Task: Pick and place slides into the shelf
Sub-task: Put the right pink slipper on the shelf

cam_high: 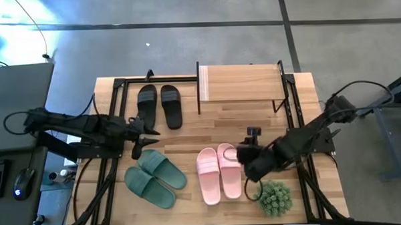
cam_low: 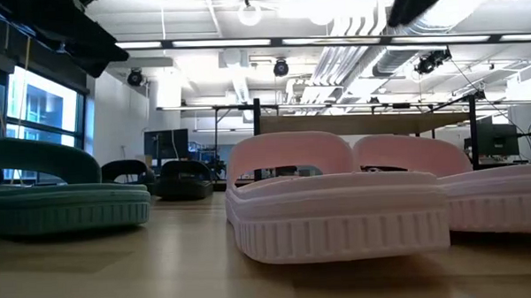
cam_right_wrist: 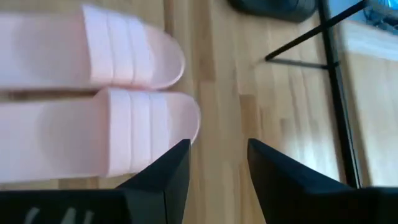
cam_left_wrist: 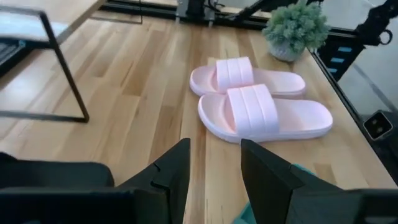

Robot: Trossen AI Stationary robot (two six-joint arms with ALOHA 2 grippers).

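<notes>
Slides lie in pairs on the table [cam_high: 188, 136]: pink [cam_high: 219, 172], green [cam_high: 154, 177], black [cam_high: 159, 104]. Shelf [cam_high: 241, 83] stands behind. Left gripper [cam_high: 148, 133] and right gripper [cam_high: 244, 153] both gape open, holding nothing.

One camera looks straight down on my whole desk [cam_high: 188, 136]. Another sits at desk level, close behind the pink slides [cam_low: 338, 195]. Both my wrist cameras face those pink slides from opposite sides.
</notes>
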